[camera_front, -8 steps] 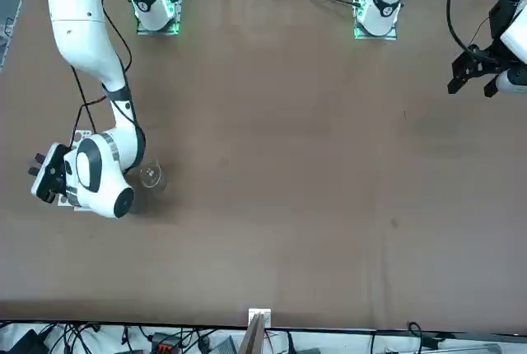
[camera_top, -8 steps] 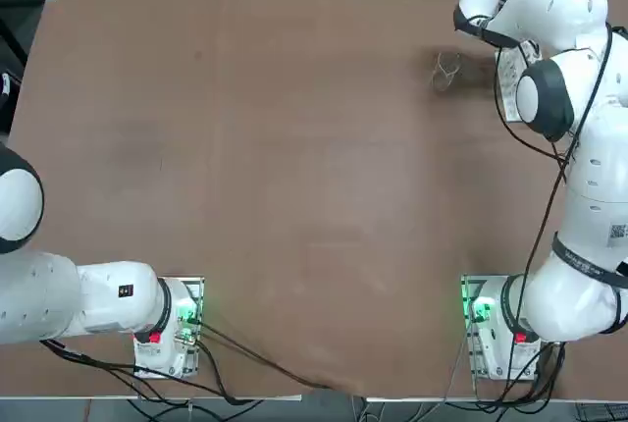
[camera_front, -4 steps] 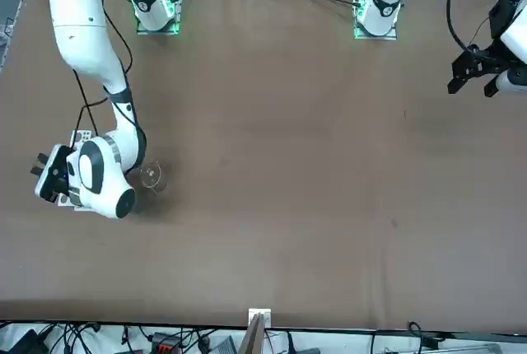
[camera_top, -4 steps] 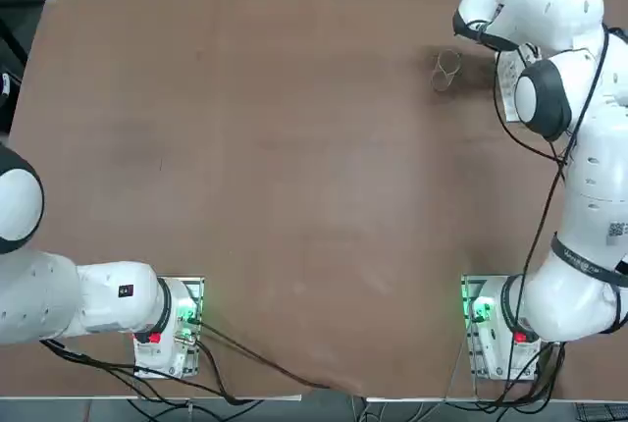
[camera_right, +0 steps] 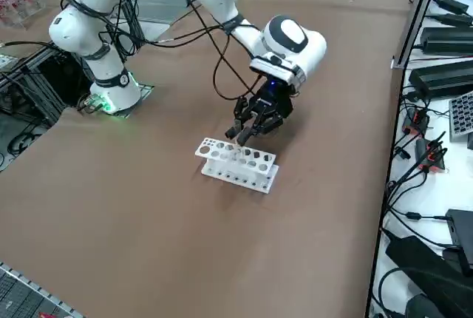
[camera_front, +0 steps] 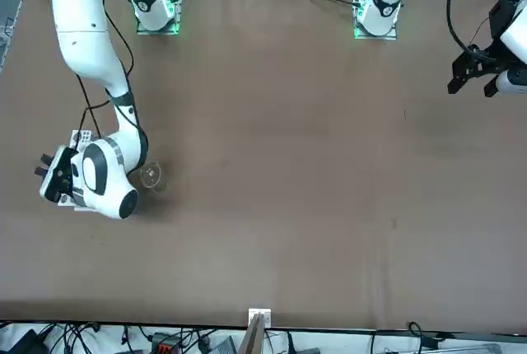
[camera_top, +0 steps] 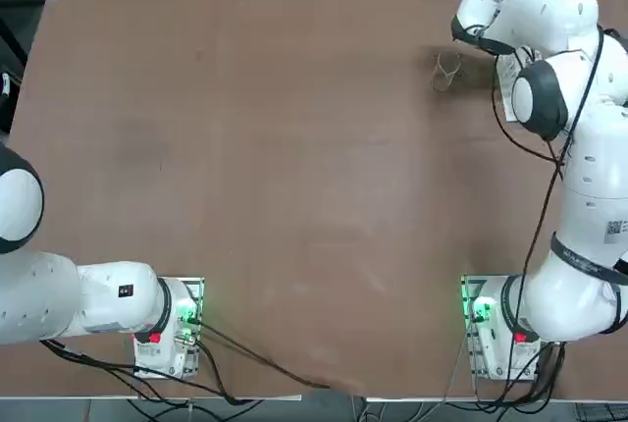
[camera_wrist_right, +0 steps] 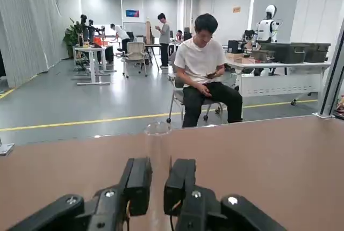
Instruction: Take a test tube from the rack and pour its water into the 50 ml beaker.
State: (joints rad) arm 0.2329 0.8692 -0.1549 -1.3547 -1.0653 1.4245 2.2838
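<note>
Two slim black fingers fill the near part of the right wrist view, and the jaws stand narrow, pinched on the test tube, whose round clear rim shows just above the fingertips. Its glass body runs down between them. Whether water is inside it cannot be told. Seen from the front, the far left of the brown surface holds the rack, mostly hidden under the bulky white wrist of the right arm, with only a corner of white plastic showing. Just to the right of that wrist stands the 50 ml beaker, upright, apart from the rack and close beside the arm. The rest of the surface to the right lies bare as far as the parked arm at the edge. The right side view gives the rack whole: a white oblong with two rows of holes, lying flat. The jaws point nearly level, well above the holes. The tube itself cannot be made out there. In the top view the beaker sits to the left of the rack, near the far right corner of the surface. Beyond the surface's edge, in the wrist view, a person in a white T-shirt sits on a chair with head bowed.
</note>
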